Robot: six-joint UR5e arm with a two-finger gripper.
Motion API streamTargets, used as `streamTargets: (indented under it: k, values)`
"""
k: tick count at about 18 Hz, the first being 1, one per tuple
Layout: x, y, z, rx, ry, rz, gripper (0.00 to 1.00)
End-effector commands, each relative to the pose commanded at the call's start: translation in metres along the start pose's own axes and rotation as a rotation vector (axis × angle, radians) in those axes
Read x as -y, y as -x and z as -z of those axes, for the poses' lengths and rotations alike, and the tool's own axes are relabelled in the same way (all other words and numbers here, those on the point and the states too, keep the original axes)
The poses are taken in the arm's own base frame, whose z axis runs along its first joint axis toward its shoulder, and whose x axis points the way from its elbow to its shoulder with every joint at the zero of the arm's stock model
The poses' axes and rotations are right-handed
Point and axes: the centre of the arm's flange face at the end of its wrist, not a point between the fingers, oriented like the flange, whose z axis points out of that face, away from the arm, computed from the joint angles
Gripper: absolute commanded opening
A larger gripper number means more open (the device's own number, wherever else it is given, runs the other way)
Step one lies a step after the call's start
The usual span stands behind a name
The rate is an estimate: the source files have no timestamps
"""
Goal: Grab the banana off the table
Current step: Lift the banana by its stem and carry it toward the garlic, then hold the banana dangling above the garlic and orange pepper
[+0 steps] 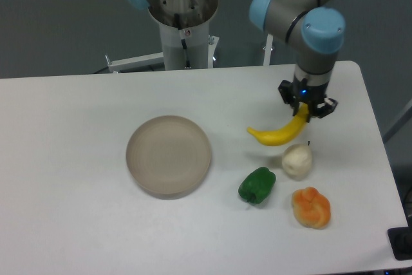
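The bright yellow curved banana (280, 134) hangs from my gripper (304, 110), which is shut on its right end. The banana's left tip points up-left above the white table (77, 178). It seems lifted a little off the surface, just above and left of the white fruit. The arm comes down from the upper right over the table's right side.
A round beige plate (168, 155) lies left of centre. A white pear-like fruit (297, 160), a green pepper (257, 185) and a lumpy orange fruit (311, 207) sit below the banana. The robot's base column (183, 24) stands at the back edge.
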Motion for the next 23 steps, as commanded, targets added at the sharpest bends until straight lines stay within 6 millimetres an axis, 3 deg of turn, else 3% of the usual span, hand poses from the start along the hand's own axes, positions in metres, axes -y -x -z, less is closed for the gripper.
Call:
streamTargets:
  k: [2, 9, 15, 23]
  values:
    - [0.010, 0.013, 0.017, 0.039, -0.017, -0.002, 0.28]
    - [0.073, 0.048, 0.020, 0.091, -0.053, -0.015, 0.28]
    - [0.084, 0.062, 0.025, 0.119, -0.068, -0.022, 0.28]
    - [0.093, 0.066, 0.014, 0.116, -0.068, -0.029, 0.28]
